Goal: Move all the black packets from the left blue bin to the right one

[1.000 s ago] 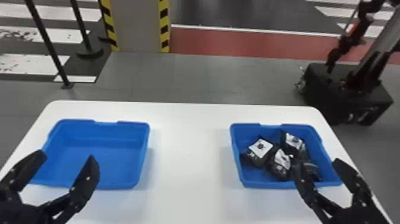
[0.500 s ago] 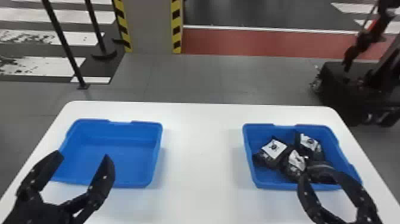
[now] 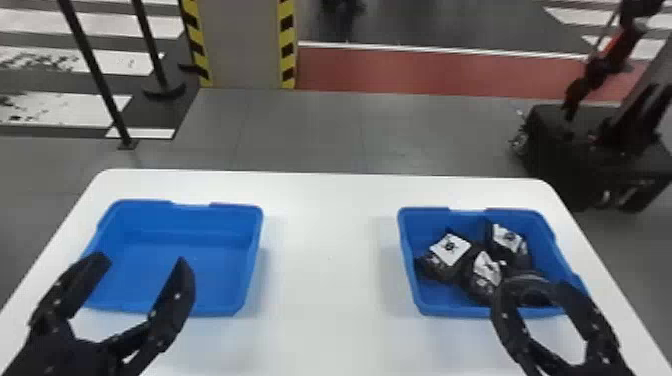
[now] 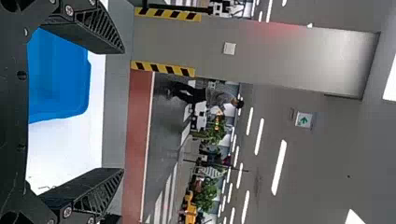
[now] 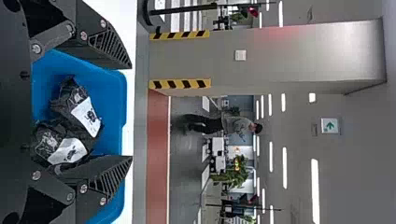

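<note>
The left blue bin (image 3: 175,252) holds no packet in the head view. Black packets with white labels (image 3: 450,249) lie together in the right blue bin (image 3: 435,295), with a darker one (image 3: 532,292) partly behind my right gripper (image 3: 537,286). That gripper is open over the bin's near right part. My left gripper (image 3: 142,260) stands open over the near side of the left bin. In the left wrist view, the left gripper (image 4: 123,111) has nothing between its fingers. The right wrist view shows labelled packets (image 5: 86,116) in the bin beyond the right gripper (image 5: 131,113), its fingers apart.
Both bins stand on a white table (image 3: 325,280), with a wide strip of tabletop between them. Beyond its far edge are a striped pillar (image 3: 242,45), black posts (image 3: 95,65) at the left and a dark wheeled machine (image 3: 590,155) at the right.
The head view has swung, shifting the bins right and then slightly back left. My right gripper's fingers stand about as far apart as a second ago. The left gripper has shifted slightly right over its bin.
</note>
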Motion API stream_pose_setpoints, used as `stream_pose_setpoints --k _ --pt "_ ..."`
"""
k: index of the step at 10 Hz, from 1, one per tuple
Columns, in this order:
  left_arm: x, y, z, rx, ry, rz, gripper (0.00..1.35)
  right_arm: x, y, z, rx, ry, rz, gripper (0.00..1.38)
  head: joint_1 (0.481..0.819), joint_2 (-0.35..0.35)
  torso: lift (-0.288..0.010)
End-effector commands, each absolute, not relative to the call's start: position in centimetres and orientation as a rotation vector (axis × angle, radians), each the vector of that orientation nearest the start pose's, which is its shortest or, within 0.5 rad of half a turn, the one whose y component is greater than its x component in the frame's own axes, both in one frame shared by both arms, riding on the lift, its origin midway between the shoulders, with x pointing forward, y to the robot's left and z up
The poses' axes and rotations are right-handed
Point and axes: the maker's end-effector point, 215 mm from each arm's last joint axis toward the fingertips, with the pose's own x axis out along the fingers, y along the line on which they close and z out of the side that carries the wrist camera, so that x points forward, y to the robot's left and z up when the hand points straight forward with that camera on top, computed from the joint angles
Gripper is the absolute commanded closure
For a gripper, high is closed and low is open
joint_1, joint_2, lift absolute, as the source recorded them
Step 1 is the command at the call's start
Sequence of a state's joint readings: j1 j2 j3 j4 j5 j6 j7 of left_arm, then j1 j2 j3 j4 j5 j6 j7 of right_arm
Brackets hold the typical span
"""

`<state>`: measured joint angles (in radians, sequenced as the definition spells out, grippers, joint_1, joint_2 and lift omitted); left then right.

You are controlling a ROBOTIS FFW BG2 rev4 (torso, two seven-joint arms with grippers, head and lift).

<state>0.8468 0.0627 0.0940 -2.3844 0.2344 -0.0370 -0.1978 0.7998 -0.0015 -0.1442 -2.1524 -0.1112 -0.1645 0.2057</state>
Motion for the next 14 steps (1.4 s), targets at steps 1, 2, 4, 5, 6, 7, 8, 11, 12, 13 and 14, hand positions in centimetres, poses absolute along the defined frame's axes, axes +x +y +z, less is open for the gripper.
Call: stream_pose_setpoints --k 1,2,4,5,6,7,8,11,12,13,14 --pt "35.5 22.3 -27.0 -0.129 -0.019 -0.178 0.13 35.3 -26.1 -34.4 0.016 0.042 0.079 0.37 0.695 -0.059 -0.110" --pt "35.4 22.0 -27.1 -0.137 -0.016 -0.186 0.13 35.4 -26.2 -34.6 0.018 0.044 0.076 0.37 0.695 -0.060 -0.110" --pt "35.5 21.9 -27.1 -0.137 -0.014 -0.188 0.13 35.5 -26.1 -34.5 0.021 0.041 0.077 0.37 0.695 -0.067 -0.110" --pt "35.5 21.9 -27.4 -0.142 -0.007 -0.189 0.13 35.5 -26.1 -34.6 0.021 0.041 0.077 0.37 0.695 -0.068 -0.110" --pt "35.5 21.8 -27.4 -0.143 -0.006 -0.193 0.13 35.5 -26.1 -34.6 0.021 0.041 0.077 0.37 0.695 -0.069 -0.110" --pt "35.5 21.6 -27.5 -0.149 -0.002 -0.196 0.13 35.5 -26.1 -34.6 0.023 0.041 0.076 0.37 0.695 -0.069 -0.110" --pt "35.5 21.5 -27.6 -0.154 0.001 -0.199 0.13 35.5 -26.1 -34.4 0.022 0.039 0.077 0.37 0.695 -0.071 -0.110" --pt "35.5 21.2 -27.8 -0.161 0.006 -0.205 0.13 35.8 -26.1 -34.3 0.024 0.033 0.076 0.37 0.695 -0.079 -0.110" --pt "35.6 21.2 -27.6 -0.162 0.001 -0.205 0.13 35.8 -26.1 -34.3 0.024 0.033 0.076 0.37 0.695 -0.081 -0.110" --pt "35.7 21.2 -27.4 -0.163 -0.004 -0.206 0.13 35.9 -26.1 -34.2 0.027 0.030 0.076 0.37 0.695 -0.081 -0.110" --pt "35.8 21.1 -27.5 -0.168 -0.002 -0.207 0.13 35.9 -26.2 -34.1 0.029 0.028 0.075 0.37 0.695 -0.080 -0.110"
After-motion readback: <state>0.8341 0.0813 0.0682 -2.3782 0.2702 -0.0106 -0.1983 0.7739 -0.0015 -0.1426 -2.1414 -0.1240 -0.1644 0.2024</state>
